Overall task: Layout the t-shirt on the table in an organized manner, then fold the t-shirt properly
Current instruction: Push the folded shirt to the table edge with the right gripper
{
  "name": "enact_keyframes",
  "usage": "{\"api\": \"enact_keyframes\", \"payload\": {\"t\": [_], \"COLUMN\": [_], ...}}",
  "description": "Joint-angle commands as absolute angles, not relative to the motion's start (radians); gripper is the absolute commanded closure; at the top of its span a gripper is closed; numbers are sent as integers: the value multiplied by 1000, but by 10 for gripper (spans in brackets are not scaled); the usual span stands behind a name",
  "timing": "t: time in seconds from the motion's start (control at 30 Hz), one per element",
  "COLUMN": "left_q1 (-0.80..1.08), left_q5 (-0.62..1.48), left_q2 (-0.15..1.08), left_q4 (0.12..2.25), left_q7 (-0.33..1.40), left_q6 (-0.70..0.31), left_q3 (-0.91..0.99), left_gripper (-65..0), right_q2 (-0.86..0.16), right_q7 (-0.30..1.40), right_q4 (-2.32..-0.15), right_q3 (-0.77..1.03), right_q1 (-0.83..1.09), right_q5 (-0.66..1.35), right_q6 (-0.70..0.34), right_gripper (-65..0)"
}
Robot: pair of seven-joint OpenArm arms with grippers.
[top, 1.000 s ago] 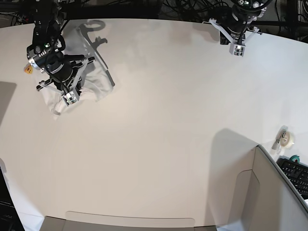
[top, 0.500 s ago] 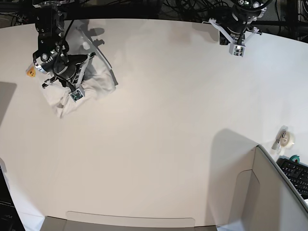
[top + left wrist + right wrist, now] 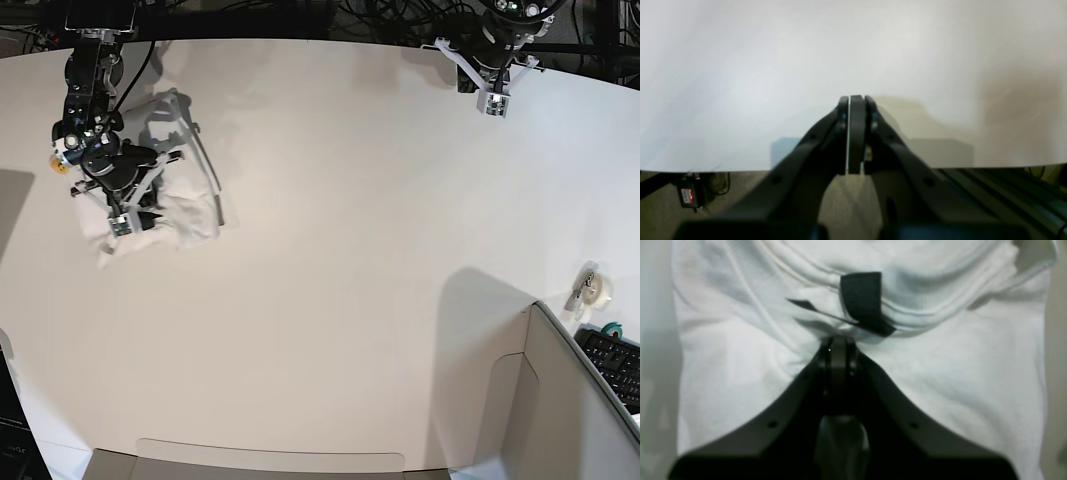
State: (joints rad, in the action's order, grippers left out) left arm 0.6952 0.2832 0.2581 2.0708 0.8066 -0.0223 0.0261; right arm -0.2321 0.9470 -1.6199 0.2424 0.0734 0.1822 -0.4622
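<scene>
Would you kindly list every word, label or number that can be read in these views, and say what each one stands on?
No text can be read in any view.
The t-shirt shows only plain white cloth; its dark neck label shows no legible writing.
The small red tag below the table edge is too blurred to read.
The keyboard keys are too small to read.
</scene>
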Motion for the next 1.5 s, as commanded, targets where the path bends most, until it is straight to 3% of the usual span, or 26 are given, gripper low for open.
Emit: {"api": "enact_keyframes", "payload": {"t": [0.0, 0.47, 0.8, 1.27, 1.47], "left_q1": [704, 708, 708, 702, 699], "left_q5": [282, 282, 282, 283, 283], "left_q2": [265, 265, 265, 263, 262], "left_q4": [2086, 2086, 2086, 2084, 2075], "left_q7": [788, 788, 788, 788, 788], "left_q6": [-21, -21, -21, -21, -19], "left_q3": [27, 27, 27, 27, 4], "left_gripper": [0, 0, 0, 0, 0], "right_q2": [-249, -317, -318, -285, -231], "right_q7": [1061, 1061, 1061, 1061, 1112], "right_q4": [-1598, -1596, -1615, -1962, -2037], "right_q3": [282, 458, 473, 611, 553], "right_q1": [91, 93, 79, 68, 68], "right_q5": [87, 85, 87, 102, 259], "right_q6": [-433, -435, -435, -441, -464], "right_gripper": [0, 0, 0, 0, 0]}}
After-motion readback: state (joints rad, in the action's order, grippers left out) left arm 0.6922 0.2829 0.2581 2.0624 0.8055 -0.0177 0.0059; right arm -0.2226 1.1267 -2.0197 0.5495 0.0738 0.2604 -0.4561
